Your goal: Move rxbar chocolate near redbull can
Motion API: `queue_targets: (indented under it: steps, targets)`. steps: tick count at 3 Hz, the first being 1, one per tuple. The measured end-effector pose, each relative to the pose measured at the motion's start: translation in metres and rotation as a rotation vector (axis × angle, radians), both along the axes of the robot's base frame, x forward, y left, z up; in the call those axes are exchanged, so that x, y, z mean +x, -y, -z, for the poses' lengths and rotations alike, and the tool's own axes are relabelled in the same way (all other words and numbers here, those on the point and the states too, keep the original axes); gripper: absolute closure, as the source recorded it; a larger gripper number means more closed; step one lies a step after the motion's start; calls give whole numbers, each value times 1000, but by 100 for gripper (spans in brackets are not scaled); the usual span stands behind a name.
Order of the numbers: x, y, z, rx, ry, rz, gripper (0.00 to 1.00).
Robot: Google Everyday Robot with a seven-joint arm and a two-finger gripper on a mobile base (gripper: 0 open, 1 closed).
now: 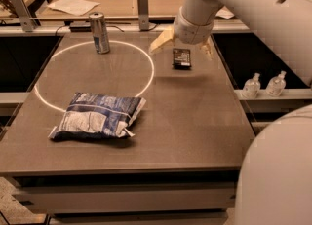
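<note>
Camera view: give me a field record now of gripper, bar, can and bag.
gripper: open, low over the bar, a finger either side
rxbar chocolate: flat on the table, far right, not gripped
redbull can: upright, far left, apart from the bar
chip bag: lying near front left

We seem to be in a robotics lab or test workshop. A flat grey-brown laminate desk (195,121) bears a thin white circle (153,69) marked on its top, and grey metal upright brackets (142,9) stand along its back edge. Behind it, a pale wooden workbench (126,5) holds loose white paper sheets (73,6). Small clear plastic bottles (251,85) sit on a side ledge. A bulky white robot arm (253,9) reaches in — its pale two-fingered hand (181,52) hangs spread just above the desk's far right part.
</note>
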State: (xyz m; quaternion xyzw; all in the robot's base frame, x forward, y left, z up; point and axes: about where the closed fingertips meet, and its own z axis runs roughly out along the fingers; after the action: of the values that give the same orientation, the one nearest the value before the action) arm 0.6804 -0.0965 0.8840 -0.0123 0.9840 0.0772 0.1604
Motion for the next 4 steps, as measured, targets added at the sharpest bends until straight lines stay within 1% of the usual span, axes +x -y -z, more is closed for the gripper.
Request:
queue_targets:
  steps: [1,2,3,4]
  targets:
    - [10,-14,1,-25,3,-9,0]
    - [25,-20,6,-45,0,15,0]
    - [41,-14,13,-59,-8,46,0]
    - [54,0,23,-73,-26,72,0]
